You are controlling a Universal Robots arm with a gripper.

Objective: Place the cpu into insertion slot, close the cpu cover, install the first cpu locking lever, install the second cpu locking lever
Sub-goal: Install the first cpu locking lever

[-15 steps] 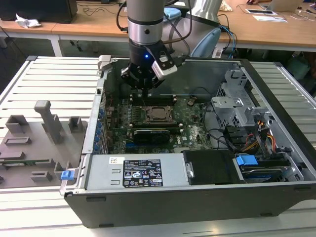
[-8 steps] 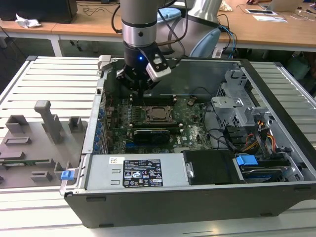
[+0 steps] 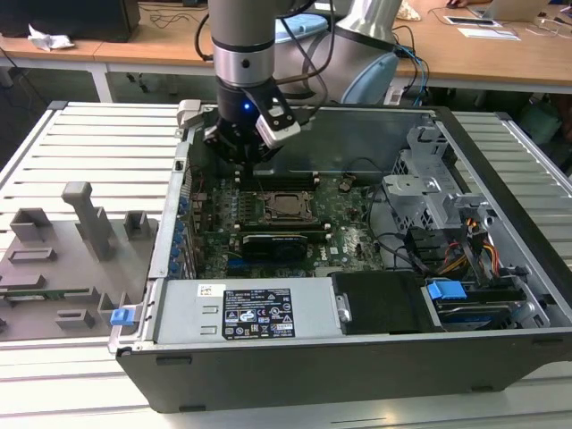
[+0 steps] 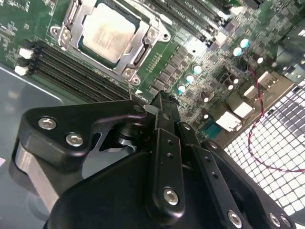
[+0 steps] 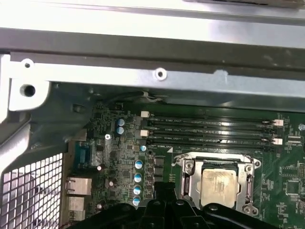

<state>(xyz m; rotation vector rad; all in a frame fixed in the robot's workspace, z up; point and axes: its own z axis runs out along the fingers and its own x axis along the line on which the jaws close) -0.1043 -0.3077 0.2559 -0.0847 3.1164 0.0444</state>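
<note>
Exterior view: room light was bright and even, from overhead; the case [image 3: 500, 349] interior below my jaws sat in soft shade. Second wrist view: the cpu [image 4: 107, 31] ahead of my jaws was washed pale by glare, and the perforated wall [image 4: 281, 157] off to one side burned white. My gripper [image 4: 162, 98] read near-black, only its screw heads glinting. First wrist view: the case rim [image 5: 157, 28] beyond my jaws was overexposed, and the memory slots [image 5: 209, 129] caught thin glints.

Matt silver-grey metal top on the cpu [image 4: 106, 32], dull bare-metal cpu cover [image 4: 136, 53], glossy green circuit board [image 4: 28, 29], matt black gripper [image 4: 162, 98] with shiny steel screws, smooth grey sheet-metal computer case [image 3: 357, 375], pale ribbed metal table [image 3: 98, 143], matt grey plastic fixtures [image 3: 85, 223], smooth light wooden desk [image 3: 500, 63]
</note>
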